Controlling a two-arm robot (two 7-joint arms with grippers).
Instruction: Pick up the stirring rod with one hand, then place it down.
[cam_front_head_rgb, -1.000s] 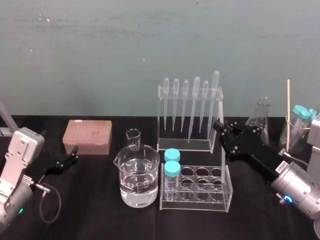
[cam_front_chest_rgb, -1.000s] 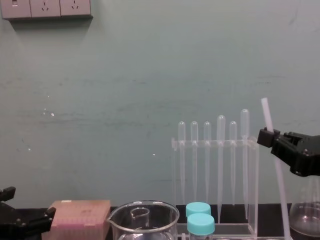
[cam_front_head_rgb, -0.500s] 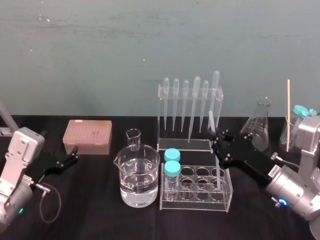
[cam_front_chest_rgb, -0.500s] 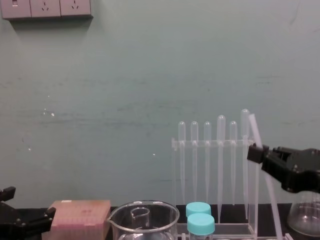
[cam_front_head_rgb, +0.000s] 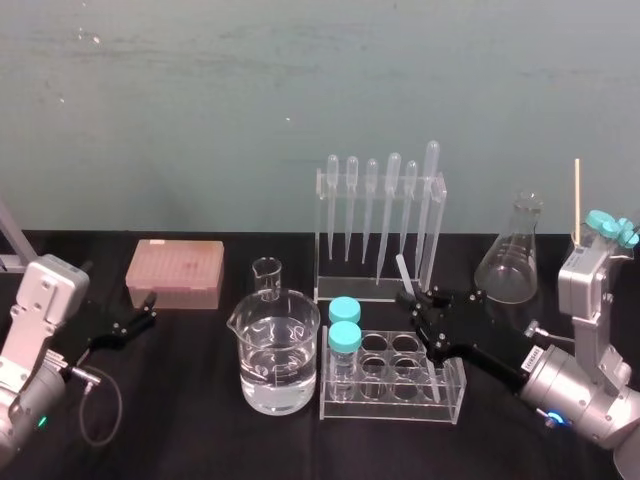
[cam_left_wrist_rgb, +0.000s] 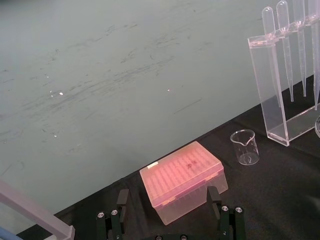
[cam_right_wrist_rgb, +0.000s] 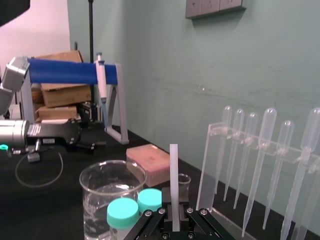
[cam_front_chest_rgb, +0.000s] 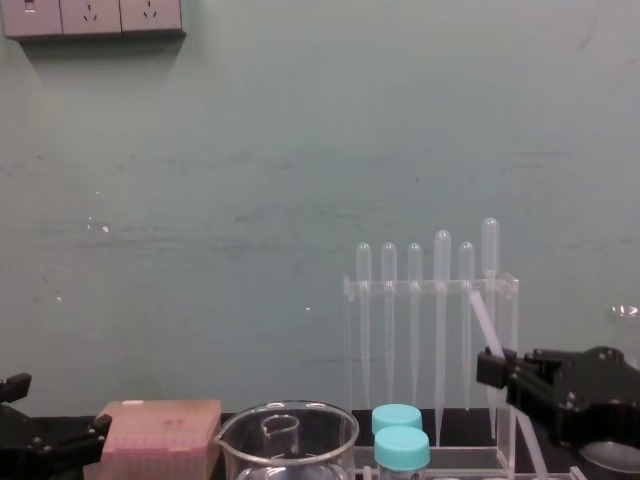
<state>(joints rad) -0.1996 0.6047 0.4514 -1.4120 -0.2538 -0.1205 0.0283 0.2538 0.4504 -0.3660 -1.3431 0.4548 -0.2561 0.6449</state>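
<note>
Two capped tubes (cam_front_head_rgb: 343, 324) racked, beaker (cam_front_head_rgb: 276, 372) of water, right end effector (cam_front_head_rgb: 412, 299) clamping stirring rod (cam_right_wrist_rgb: 173, 170), left end effector (cam_front_head_rgb: 150, 308) apart

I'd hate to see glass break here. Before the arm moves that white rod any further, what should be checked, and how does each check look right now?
1. Grip: the right gripper is shut on the stirring rod, which sits straight between its fingers: ok.
2. Rod's lower end, by the test tube rack: cannot tell.
3. Capped tubes at the rack's left end, apart from the gripper: ok.
4. Water beaker left of the rack, apart: ok.
5. Rod top touching the pipette rack or not: cannot tell.
6. Left gripper parked open at the table's left: ok.
</note>
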